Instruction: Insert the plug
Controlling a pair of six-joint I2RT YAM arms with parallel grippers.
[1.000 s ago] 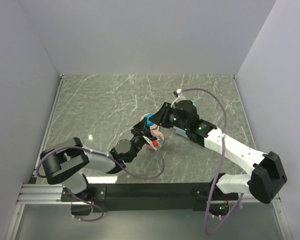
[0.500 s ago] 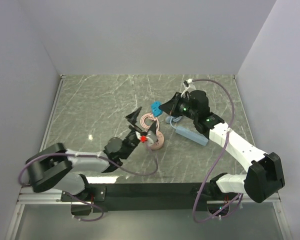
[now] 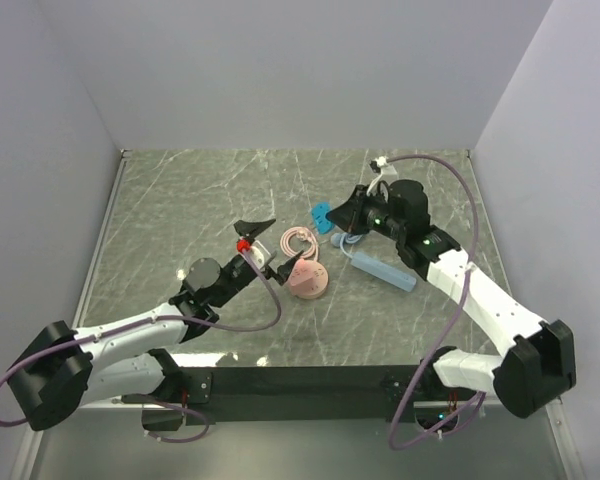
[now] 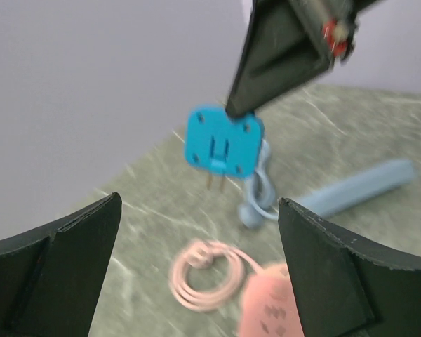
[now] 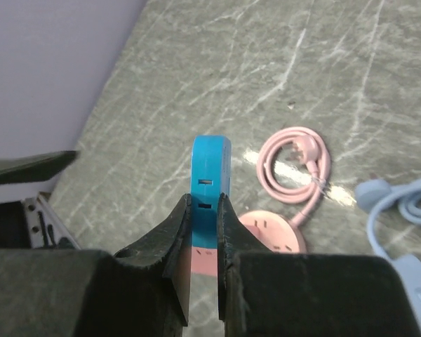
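The left claw [image 3: 272, 243] stands wide open and empty, with the round pink socket [image 3: 306, 281] just to its right and the socket's coiled pink cord [image 3: 298, 242] ahead of its upper finger. Further right, the plug [image 3: 322, 214] hangs off the table, pinched by its flat sides at the tips of the right claw [image 3: 342, 215], whose jaws are narrow around it; the left wrist view shows its two prongs angled downward. Behind and below the right claw lies the pale-blue power strip [image 3: 383, 270]. Which socket is meant cannot be told. The step in hand looks like carrying the plug to a socket. To do it well, the right claw should turn the prongs square to the slots, line them up above the socket before descending, and press straight without tilt, while the open left claw could steady the socket body against sliding.
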